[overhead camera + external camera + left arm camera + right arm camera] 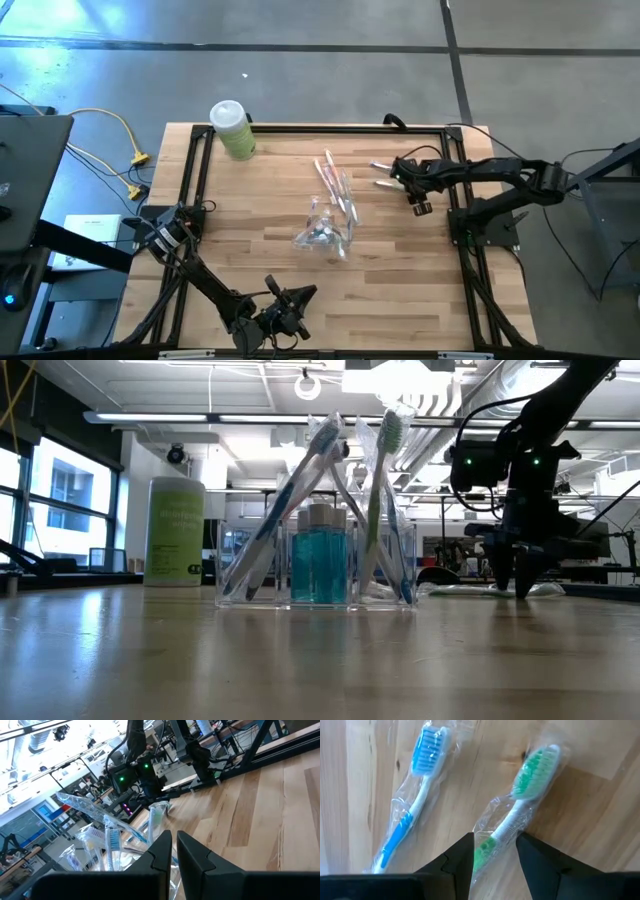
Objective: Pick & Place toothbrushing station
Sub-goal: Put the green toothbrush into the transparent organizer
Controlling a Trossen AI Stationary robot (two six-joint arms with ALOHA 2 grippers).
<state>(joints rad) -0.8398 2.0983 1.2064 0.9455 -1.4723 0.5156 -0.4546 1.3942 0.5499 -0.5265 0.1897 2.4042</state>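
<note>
Pale wooden tabletop (260, 235) of jointed planks, edged by a dark metal frame, standing on a grey concrete floor with yellow cables at the far left. Behind it, in the low view, a bright workshop with windows on the left, ceiling pipes and benches of equipment.

Near the middle of the tabletop, a clear plastic organiser (316, 565), holding small bottles of blue liquid (318, 560) upright in its centre and wrapped toothbrushes leaning out of it: a blue-bristled one (285, 500) tilted to one side, a green-bristled one (383, 485) nearly upright. At the far left corner, a pale green canister with a white lid (232, 128), well apart from the organiser.

To the right of the organiser, two more toothbrushes lying flat side by side in clear wrappers: a blue toothbrush (412, 805) and a green toothbrush (520, 807), close but not touching.

Right hand (495, 852) lowered over the green toothbrush, fingers spread to either side of its handle, not yet pinching it.

Left hand (172, 850) at the near edge, left of centre, fingers pressed almost together on nothing, pointing toward the organiser.
</note>
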